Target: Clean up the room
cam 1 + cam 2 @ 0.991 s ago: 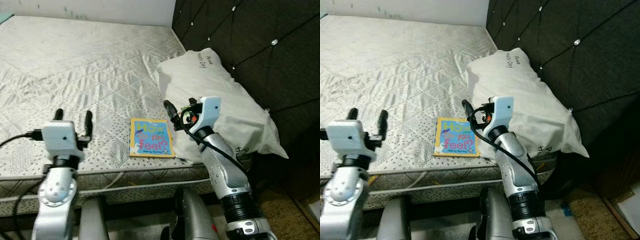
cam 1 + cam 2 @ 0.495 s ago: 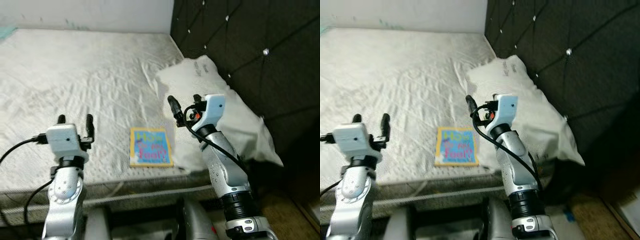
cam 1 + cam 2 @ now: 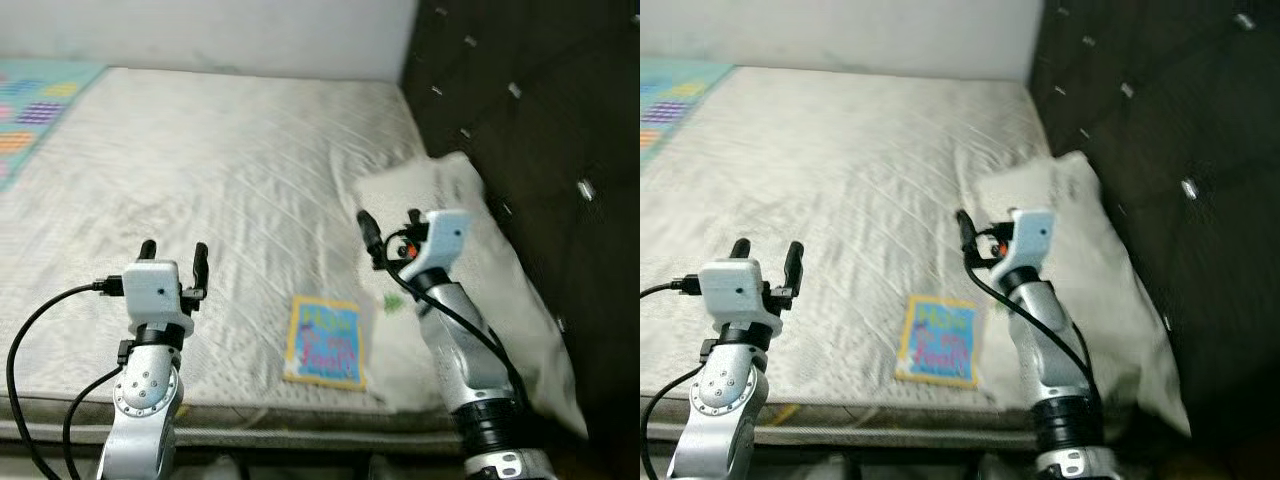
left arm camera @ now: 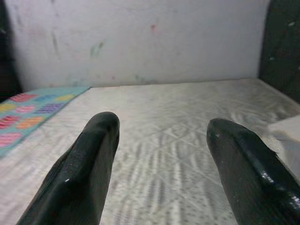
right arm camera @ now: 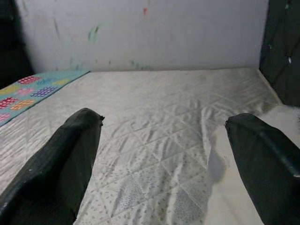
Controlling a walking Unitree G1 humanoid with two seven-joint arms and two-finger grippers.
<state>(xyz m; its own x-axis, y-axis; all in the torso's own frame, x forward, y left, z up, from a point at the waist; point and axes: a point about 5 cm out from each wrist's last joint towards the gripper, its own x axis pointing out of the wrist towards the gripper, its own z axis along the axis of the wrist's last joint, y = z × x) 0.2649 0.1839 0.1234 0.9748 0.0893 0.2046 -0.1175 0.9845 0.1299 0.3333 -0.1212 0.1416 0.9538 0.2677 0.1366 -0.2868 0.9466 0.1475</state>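
Observation:
A small picture book (image 3: 325, 342) with a yellow and blue cover lies flat on the white mattress (image 3: 220, 170) near its front edge. A white pillow (image 3: 470, 250) rests against the dark headboard to the book's right. My left gripper (image 3: 173, 254) is open and held level over the mattress, left of the book. My right gripper (image 3: 368, 238) is open, raised above the pillow's near edge just right of the book. Both wrist views look across the mattress between empty fingers (image 4: 89, 159) (image 5: 65, 154) to the far wall.
A dark tufted headboard (image 3: 540, 110) runs along the right side. A colourful patterned blanket (image 3: 35, 110) lies at the mattress's far left. A white wall (image 3: 200, 35) closes off the far end. The mattress's front edge (image 3: 250, 420) is just below the book.
The camera has swung left and tilted, so the patterned blanket has come into view and the book sits lower right. Both grippers stay open and raised, with nothing taken hold of.

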